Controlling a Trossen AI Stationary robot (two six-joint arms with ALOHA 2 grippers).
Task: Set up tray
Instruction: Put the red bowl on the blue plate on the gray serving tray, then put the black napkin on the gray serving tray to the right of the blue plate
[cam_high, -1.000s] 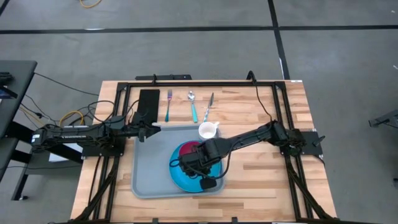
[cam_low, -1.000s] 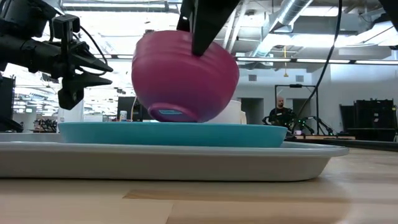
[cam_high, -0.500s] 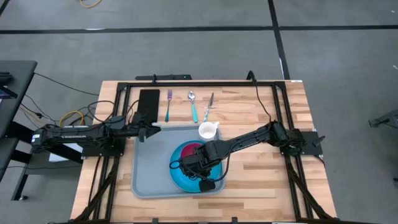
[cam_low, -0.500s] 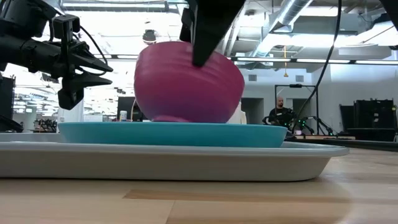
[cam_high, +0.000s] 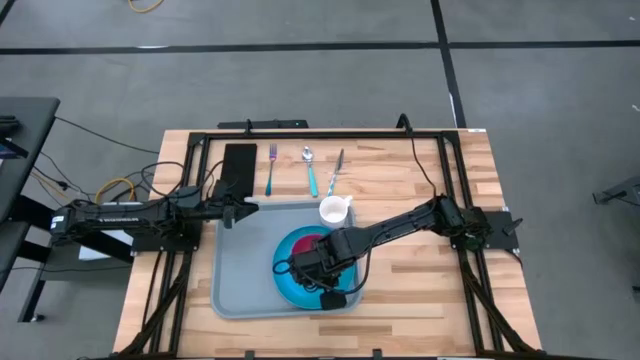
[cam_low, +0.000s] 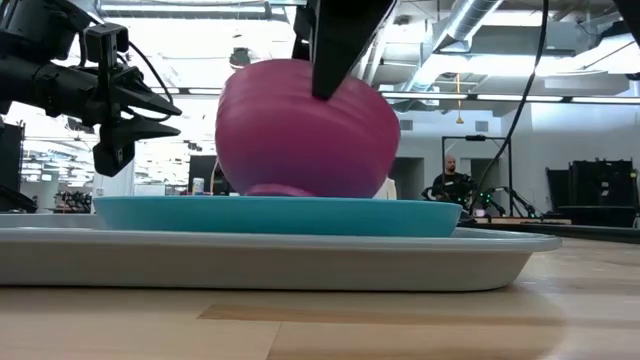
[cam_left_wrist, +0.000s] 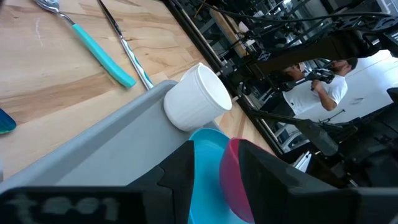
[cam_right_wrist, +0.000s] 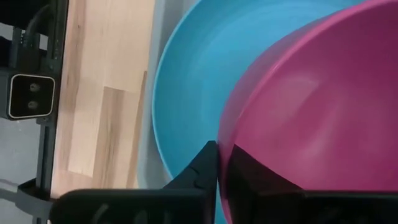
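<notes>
Half the magenta bowl (cam_high: 308, 243) (right gripper (cam_high: 322, 262) over it) hidden.

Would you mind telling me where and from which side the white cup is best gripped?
Grip the white cup by its rim from above, one finger inside and one outside. It stands upright with its open mouth up at the tray's far edge. Coming from the fork and spoon side seems safest, since the right gripper, holding the pink bowl, crowds the other side.
</notes>
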